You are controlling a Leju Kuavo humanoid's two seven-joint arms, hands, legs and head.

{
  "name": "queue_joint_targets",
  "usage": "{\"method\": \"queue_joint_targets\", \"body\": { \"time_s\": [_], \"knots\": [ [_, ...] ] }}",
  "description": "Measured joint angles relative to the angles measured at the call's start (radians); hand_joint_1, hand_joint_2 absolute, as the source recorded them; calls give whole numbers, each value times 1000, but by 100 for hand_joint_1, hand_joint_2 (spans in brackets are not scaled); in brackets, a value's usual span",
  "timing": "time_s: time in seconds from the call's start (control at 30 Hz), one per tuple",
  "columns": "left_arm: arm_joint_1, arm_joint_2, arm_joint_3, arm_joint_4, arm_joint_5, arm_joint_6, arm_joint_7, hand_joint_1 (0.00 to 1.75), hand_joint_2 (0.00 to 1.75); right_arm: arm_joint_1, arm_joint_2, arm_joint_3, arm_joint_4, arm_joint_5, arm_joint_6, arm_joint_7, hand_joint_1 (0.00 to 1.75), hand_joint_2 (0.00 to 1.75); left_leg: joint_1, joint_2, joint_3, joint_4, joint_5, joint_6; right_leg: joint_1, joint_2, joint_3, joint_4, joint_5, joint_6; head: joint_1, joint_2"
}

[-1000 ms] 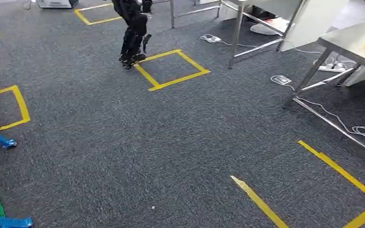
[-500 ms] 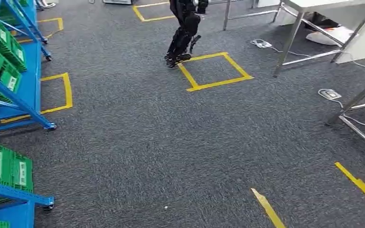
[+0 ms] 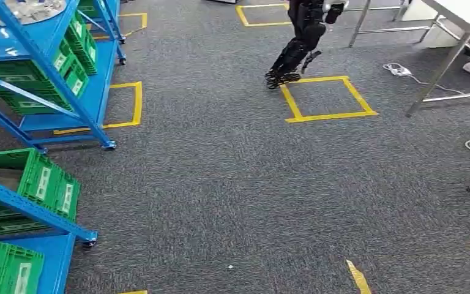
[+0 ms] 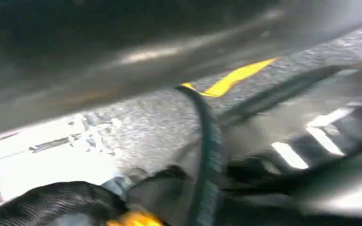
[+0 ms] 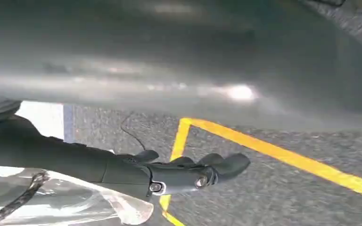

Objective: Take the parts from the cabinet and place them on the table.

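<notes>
A blue rack cabinet stands at the left of the head view, with green bins on its shelves. Shiny metal parts lie on its top shelf at the upper left corner. A second blue rack with green bins stands nearer, at the lower left. A white table on steel legs is at the upper right. In the right wrist view my right hand hangs over the carpet, its dark fingers stretched out and holding nothing. The left wrist view is a blur of dark shapes and a cable.
Another dark humanoid robot stands by a yellow tape square on the grey carpet. Further tape squares mark the floor beside the cabinet. Power strips and cables lie under the table at the right.
The whole picture has slid right, so the camera has turned left. The blue racks with green bins have come into view and the tables have moved off toward the right edge.
</notes>
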Motion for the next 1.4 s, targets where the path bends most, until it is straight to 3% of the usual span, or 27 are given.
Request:
{"method": "queue_joint_targets", "body": {
  "time_s": [0.03, 0.07, 0.13, 0.17, 0.2, 0.27, 0.3, 0.33, 0.47, 0.5, 0.53, 0.57, 0.63, 0.67, 0.7, 0.77, 0.83, 0.97, 1.0, 1.07, 1.13, 1.17, 1.23, 1.3, 1.33, 1.37, 1.4],
  "knots": [
    [5, -2, -8, -9, 20, 20, 9, 0, 0, 1, 0, 0, 0, 0, 0, -1, 0, 0, 2, -8, -1, -3, 3, 7, -1, 53, -23, 47, -30, 0, 5, 0],
    [8, -5, -23, -19, 49, 46, 31, 0, 0, 2, 0, 0, 0, 0, 0, -2, 0, 0, 3, -21, -3, -3, 3, 9, -1, 81, -61, 123, -65, 1, 9, 0],
    [21, -8, -68, -40, 99, 78, 67, 0, 0, 8, 0, 0, 1, 1, 3, -2, 0, 0, 1, -48, -3, -3, 2, 12, -2, 99, -147, 286, -123, 6, 9, 0],
    [29, -8, -89, -48, 109, 84, 78, 0, 0, 12, 0, 0, 1, 1, 3, -2, 0, 0, 0, -65, -1, -3, 2, 12, -2, 99, -173, 321, -116, 8, 9, 0],
    [37, -9, -105, -55, 115, 87, 87, 0, 0, 13, 0, 0, 1, 1, 3, -2, 0, 0, 0, -80, 2, -2, 1, 12, -2, 100, -173, 300, -85, 7, 8, 0],
    [60, -9, -135, -84, 133, 79, 107, 0, 0, 12, 0, 0, 1, 0, 3, -2, 0, 0, 2, -111, 11, -1, -3, 7, -5, 113, -113, 142, 22, 5, 9, 0],
    [77, -9, -149, -107, 141, 71, 117, 0, 0, 12, 0, 0, 1, 0, 3, -2, 0, 0, 3, -124, 14, 0, -7, 1, -9, 151, -74, 48, 68, 5, 10, 0],
    [87, -9, -163, -125, 146, 64, 124, 0, 0, 13, 0, 0, 1, 0, 4, -2, 0, 0, -2, -134, 12, 4, -10, -5, -12, 203, -61, 20, 50, 5, 9, 0],
    [126, -10, -200, -190, 166, 48, 149, 0, 0, 11, 0, -1, 1, 0, 5, 0, 0, 0, 9, -186, -6, 5, -4, -31, -7, 163, -43, 1, 50, -15, 8, 0],
    [133, -10, -204, -199, 169, 48, 154, 0, 0, 11, 0, -1, 1, 1, 5, 1, 0, 0, 8, -148, -5, 14, -13, -32, -11, 146, -38, -7, 54, -24, 9, 0],
    [137, -10, -208, -208, 170, 48, 154, 0, 0, 13, 0, -1, 1, 1, 5, 1, 0, 0, 3, -85, -20, 46, -37, -36, -9, 133, -36, -9, 53, -31, 3, 0],
    [137, -9, -212, -216, 171, 46, 154, 0, 0, 14, 0, -1, 1, 1, 4, 1, 0, 0, 4, -56, -55, 114, -77, -41, -6, 116, -35, -9, 51, -36, -2, 0],
    [137, -8, -222, -227, 172, 46, 154, 0, 0, 17, 0, -1, 1, 1, 5, 1, 0, 0, 7, -39, -140, 288, -151, -46, -2, 76, -36, -9, 47, -40, 0, 0],
    [139, -8, -223, -228, 173, 46, 155, 0, 0, 16, 0, -1, 1, 1, 5, 1, 0, 0, 8, -38, -162, 332, -157, -48, -2, 60, -37, -9, 45, -40, 0, 0],
    [143, -8, -223, -230, 173, 46, 156, 0, 0, 16, 0, -1, 1, 1, 5, 1, 0, 0, 9, -37, -156, 324, -139, -49, -2, 46, -38, -9, 42, -39, 0, 0],
    [150, -7, -224, -236, 173, 46, 156, 0, 0, 14, 0, -1, 1, 1, 5, 1, 0, 0, 8, -23, -83, 183, -57, -45, -2, 19, -33, -9, 34, -37, -1, 0],
    [150, -6, -225, -243, 173, 46, 156, 0, 0, 13, 0, -1, 1, 1, 5, 1, 0, 0, 1, 58, 7, 19, -12, -33, 1, -3, -20, -8, 27, -29, -1, 0],
    [155, -6, -229, -249, 173, 46, 156, 0, 0, 3, 0, -1, 1, 1, 5, 1, 0, 0, -9, 18, 0, 11, -10, -13, 3, -40, 7, -12, 21, -5, 2, 0],
    [156, -7, -229, -250, 175, 47, 156, 0, 0, 1, 0, -1, 1, 1, 5, 0, 0, 0, 3, 5, 10, -5, 1, -2, -2, -33, -1, -9, 11, 2, 0, 0],
    [152, -7, -231, -250, 180, 49, 156, 0, 0, 1, 0, -1, 1, 2, 5, -2, 0, 0, 3, -14, 10, -10, 4, 7, -3, 71, -36, 77, -43, 5, 11, 0],
    [147, -4, -236, -250, 193, 46, 156, 0, 0, 5, 1, -1, 2, 5, 6, 0, 0, 0, 3, -40, 7, -10, 1, 11, -4, 97, -119, 243, -114, 7, 14, 0],
    [147, -2, -236, -250, 198, 44, 155, 0, 0, 8, 1, -1, 2, 5, 6, 2, 0, 0, 3, -55, 8, -9, 1, 11, -4, 99, -150, 296, -125, 8, 13, 0],
    [147, 12, -237, -249, 202, 29, 153, 0, 0, 11, 0, -1, 1, 6, 5, 1, 0, 0, 4, -90, 13, -8, -1, 9, -5, 100, -149, 261, -67, 9, 13, 0],
    [146, 26, -239, -248, 209, 20, 149, 0, 0, 10, 0, -1, 1, 6, 3, 1, 0, 0, 10, -120, 20, -3, -8, -1, -11, 121, -82, 97, 35, 12, 13, 0],
    [144, 33, -239, -248, 213, 19, 147, 0, 0, 10, 0, -1, 2, 6, 2, 1, 0, 0, 11, -132, 16, 1, -13, -10, -18, 179, -53, 35, 49, 16, 16, 0],
    [140, 39, -240, -246, 215, 18, 145, 0, 0, 12, 1, -1, 3, 6, 2, 1, 0, 0, 6, -146, 10, 14, -17, -17, -20, 206, -44, 8, 36, 14, 18, 0],
    [140, 42, -243, -246, 215, 21, 145, 0, 0, 9, 1, -1, 3, 7, 0, 2, 0, 0, 9, -157, 1, 12, -12, -23, -17, 194, -37, 16, 31, 6, 16, 0]
  ]
}}
